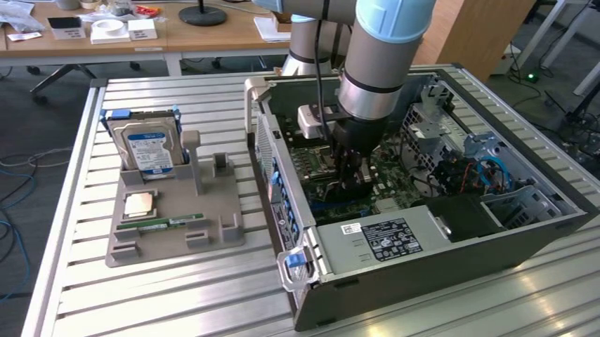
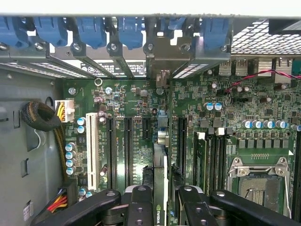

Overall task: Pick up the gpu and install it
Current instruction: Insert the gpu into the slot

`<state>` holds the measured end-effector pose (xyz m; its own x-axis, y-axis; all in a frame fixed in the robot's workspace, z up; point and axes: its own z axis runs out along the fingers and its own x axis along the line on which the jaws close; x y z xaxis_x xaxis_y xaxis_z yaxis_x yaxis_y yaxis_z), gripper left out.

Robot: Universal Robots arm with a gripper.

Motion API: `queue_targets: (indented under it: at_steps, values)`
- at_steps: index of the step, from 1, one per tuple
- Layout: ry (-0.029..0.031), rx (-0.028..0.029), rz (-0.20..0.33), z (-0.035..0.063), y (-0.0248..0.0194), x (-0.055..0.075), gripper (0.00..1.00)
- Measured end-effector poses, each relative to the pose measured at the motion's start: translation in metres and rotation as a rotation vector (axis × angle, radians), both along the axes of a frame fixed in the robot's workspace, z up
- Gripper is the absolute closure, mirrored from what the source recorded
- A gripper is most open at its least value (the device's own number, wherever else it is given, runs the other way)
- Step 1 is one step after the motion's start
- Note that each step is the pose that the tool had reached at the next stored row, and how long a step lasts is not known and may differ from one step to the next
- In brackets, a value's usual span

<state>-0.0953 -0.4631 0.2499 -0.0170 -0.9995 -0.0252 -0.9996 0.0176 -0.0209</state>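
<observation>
My gripper reaches down into the open computer case, just above the motherboard. In the wrist view my gripper is shut on the gpu, a thin dark card seen edge-on between the black fingers. The card stands upright over the motherboard, in line with a black expansion slot between the other long slots. Its far end points at the rear bracket openings with blue latches. I cannot tell whether its lower edge touches the slot.
To the exterior view's left of the case, a grey holder tray carries an upright blue-labelled hard drive, a processor chip and a green memory stick. Cables, capacitors and the empty processor socket surround the slots.
</observation>
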Motion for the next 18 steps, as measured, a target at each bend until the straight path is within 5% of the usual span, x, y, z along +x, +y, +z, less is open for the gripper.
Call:
queue_targets:
  at_steps: [18]
  values:
    - [-0.0004, 0.0001, 0.0, -0.0001, 0.0001, -0.0025, 0.75]
